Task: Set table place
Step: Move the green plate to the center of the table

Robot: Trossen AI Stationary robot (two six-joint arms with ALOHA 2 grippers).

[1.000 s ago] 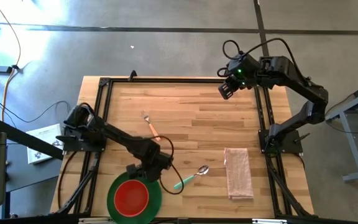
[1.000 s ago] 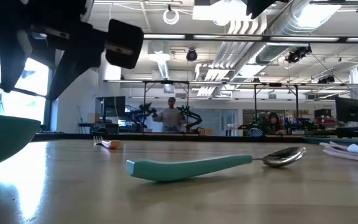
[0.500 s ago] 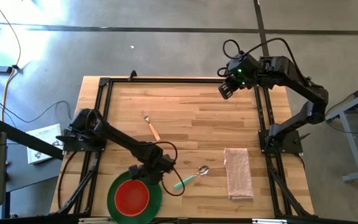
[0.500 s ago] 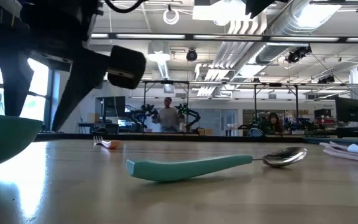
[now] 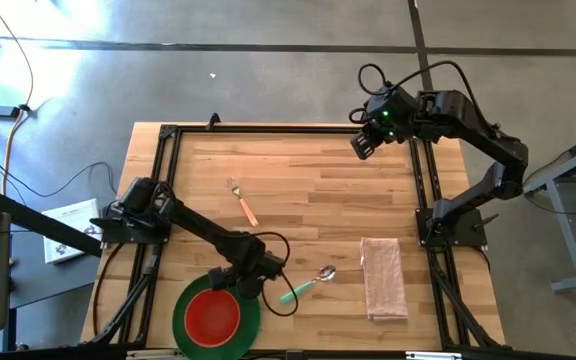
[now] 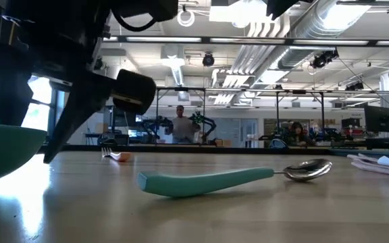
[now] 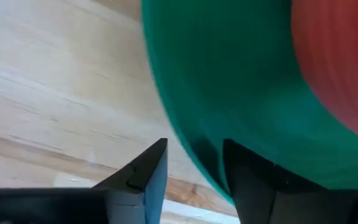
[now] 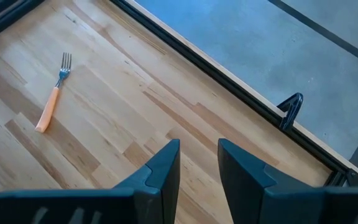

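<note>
The green plate (image 5: 182,318) lies flat on the table (image 5: 308,180) at its near left, with the red bowl (image 5: 213,316) in it. My left gripper (image 5: 249,284) is open, low over the plate's far-right rim (image 7: 185,134). One finger is over the plate and the other is over the bare wood. The teal-handled spoon (image 5: 308,284) lies just right of the plate. The orange-handled fork (image 5: 244,206) lies mid-table. The folded napkin (image 5: 383,278) lies at the near right. My right gripper (image 5: 365,144) is open and empty, raised over the far right. My left gripper's fingers come from above, slanting, and stand on either side of the plate's far-right rim (image 7: 194,162), one inside it and one outside. I cannot tell whether either finger touches the rim. The plate lies flat on the table.
A black rail frame (image 5: 168,200) edges the tabletop. Bare wood lies between the fork and the napkin and across the far half. The spoon's handle end (image 6: 147,182) lies close to the plate (image 6: 5,152). People stand in the room far behind the table.
My left gripper has come down onto the plate's far-right rim. The plate, bowl and spoon have stayed where they were.
</note>
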